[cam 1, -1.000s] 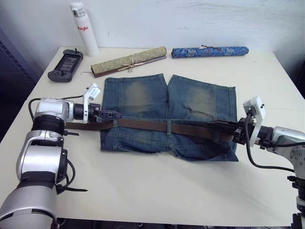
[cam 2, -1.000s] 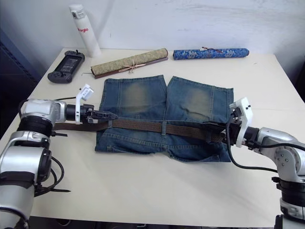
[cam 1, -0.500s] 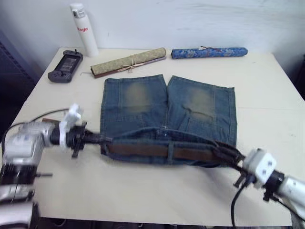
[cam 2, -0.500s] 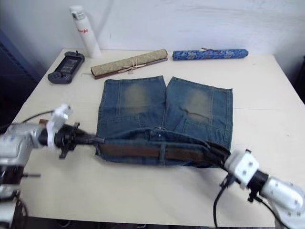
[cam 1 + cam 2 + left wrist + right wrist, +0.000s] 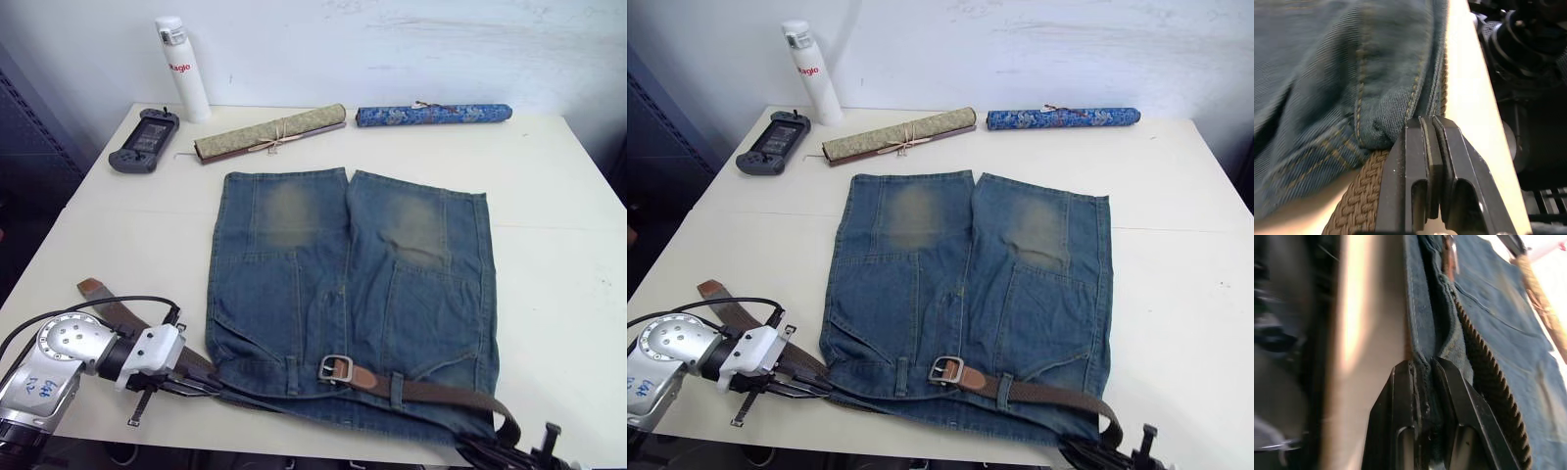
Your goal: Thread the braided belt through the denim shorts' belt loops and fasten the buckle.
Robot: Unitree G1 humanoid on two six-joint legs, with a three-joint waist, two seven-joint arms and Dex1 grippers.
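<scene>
Shorts point(image 5: 353, 294) lie flat on the table point(image 5: 558, 225), waistband at the near edge, legs pointing to the far side. Belt point(image 5: 1038, 390) runs along the waistband: buckle point(image 5: 944, 370) sits near the middle of the waist, strap passes under a loop point(image 5: 1004, 386) beside it, curls round at the right corner, and the tapered tip point(image 5: 93, 288) trails off on the table to the left. Handling, my read: denim is soft and floppy, it'll bunch and drag rather than slide as a sheet; belt is light, braided, bends easily along its length but holds some shape, the weave gives decent grip; buckle is the only hard bit. Best hold looks like the strap just beside the buckle or near the tip, not the cloth. Left claw point(image 5: 1431, 132) is at the left waist corner, fingers pressed together with no gap, touching the denim edge with braid running beside it; can't tell if anything's actually pinched. Right claw point(image 5: 1422, 369) at the right waist corner is clamped on a fold of the waistband hem, braid just beside it.
</scene>
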